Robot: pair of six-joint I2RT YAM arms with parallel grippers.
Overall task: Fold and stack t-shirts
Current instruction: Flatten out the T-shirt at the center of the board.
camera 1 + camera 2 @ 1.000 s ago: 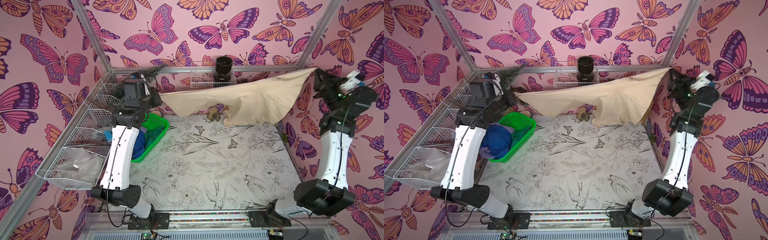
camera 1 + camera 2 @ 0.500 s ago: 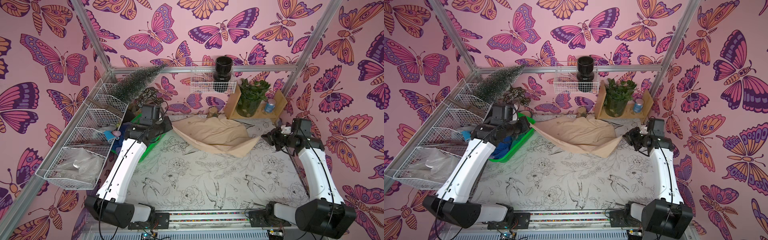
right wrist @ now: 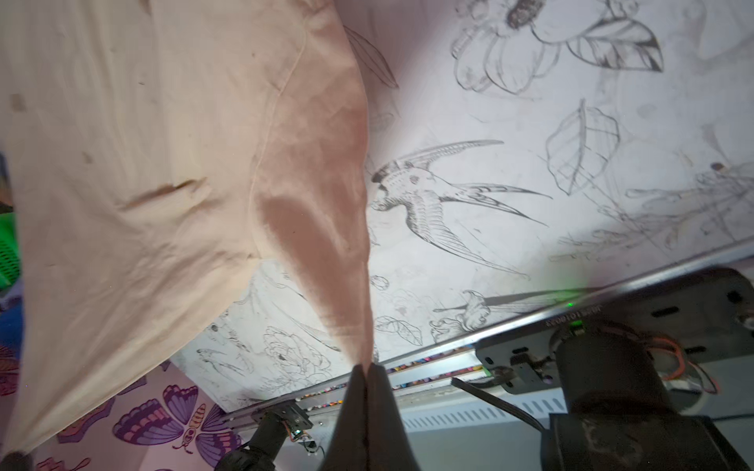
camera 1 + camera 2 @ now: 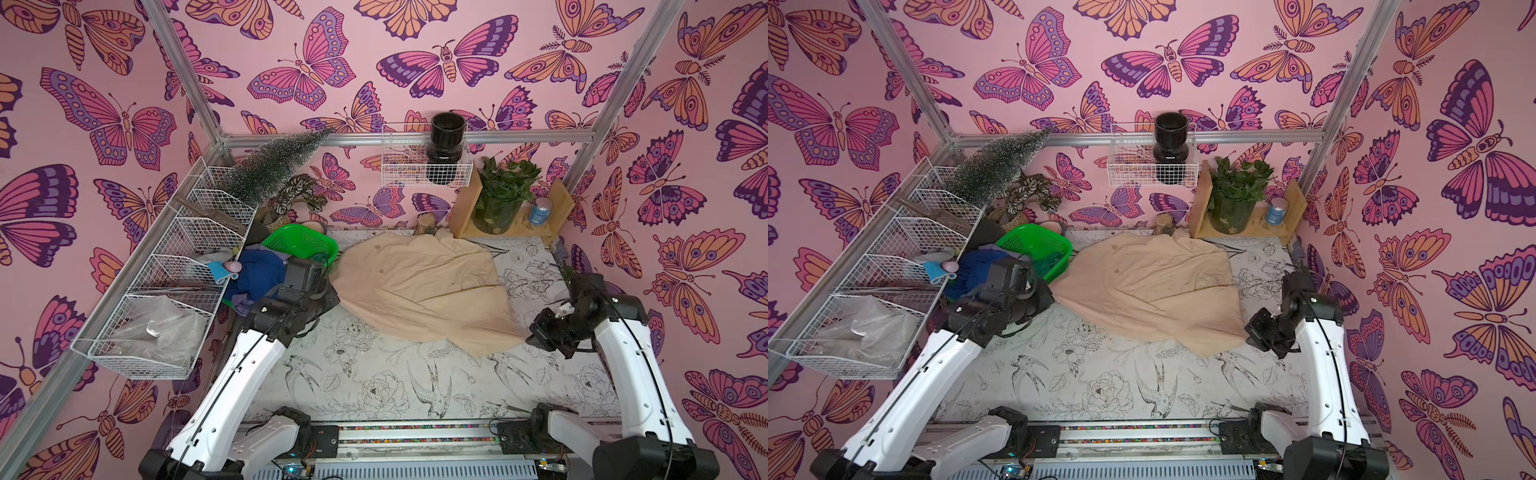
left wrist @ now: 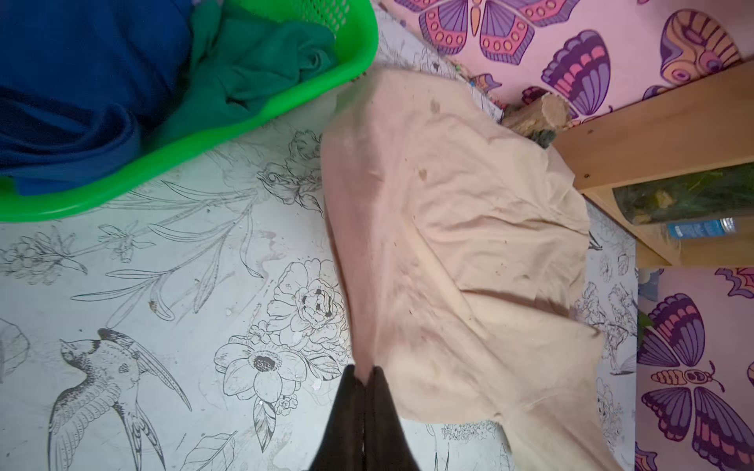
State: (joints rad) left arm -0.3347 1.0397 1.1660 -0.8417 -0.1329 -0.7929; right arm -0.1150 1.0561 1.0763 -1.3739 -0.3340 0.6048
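The beige t-shirt [image 4: 419,286] [image 4: 1150,286] lies spread on the flower-printed table in both top views, with several creases across it. My left gripper [image 5: 364,373] is shut on its edge next to the basket. My right gripper [image 3: 365,367] is shut on a corner at the shirt's right front end, and the cloth rises from the table to it. A royal blue t-shirt [image 4: 259,274] [image 5: 81,81] and a dark green t-shirt [image 5: 261,69] lie bunched in the bright green basket [image 4: 307,243]. A lavender fold [image 4: 241,305] shows under the blue one.
White wire baskets [image 4: 174,291] line the left wall, one holding a light-blue item with a pink piece [image 4: 222,270]. At the back stand a small frosted tree [image 4: 270,166], a wire shelf with a black vase [image 4: 444,149], a log [image 4: 424,222], and a wooden shelf with a plant [image 4: 503,199] and a blue can [image 4: 539,212].
A second ago both arms held the beige t-shirt stretched high in the air. They have come down and towards the front, laying it on the table, still gripped.
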